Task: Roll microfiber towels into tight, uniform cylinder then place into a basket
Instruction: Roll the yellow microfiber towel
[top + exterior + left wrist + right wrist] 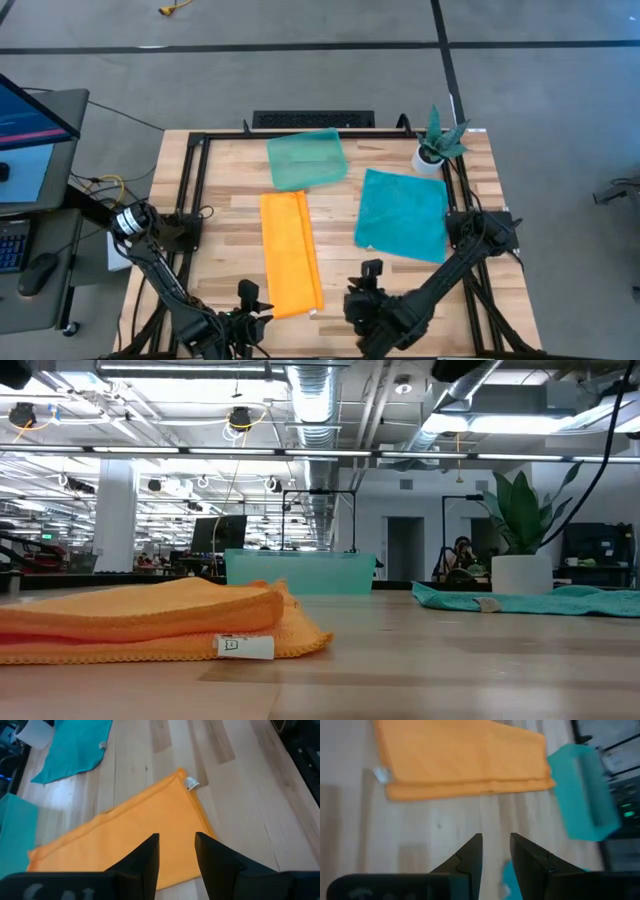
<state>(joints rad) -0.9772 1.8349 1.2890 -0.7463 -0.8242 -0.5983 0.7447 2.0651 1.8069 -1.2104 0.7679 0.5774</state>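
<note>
The orange towel (290, 252) lies folded lengthwise into a long strip in the middle of the table, with a white label (245, 646) at its near corner. The teal-blue towel (403, 213) is spread flat to its right. The pale-green basket (306, 158) stands at the far side, behind the orange strip. My left gripper (176, 842) hovers open above the strip's near end (150, 820), with nothing between its fingers. My right gripper (496, 842) hovers open over bare wood to the right of the strip (465, 755), near the table's front edge.
A small white pot with a green plant (435, 145) stands at the far right corner, next to the teal-blue towel. A black frame (190, 180) runs around the tabletop. Bare wood (340, 240) lies between the two towels and along the near edge.
</note>
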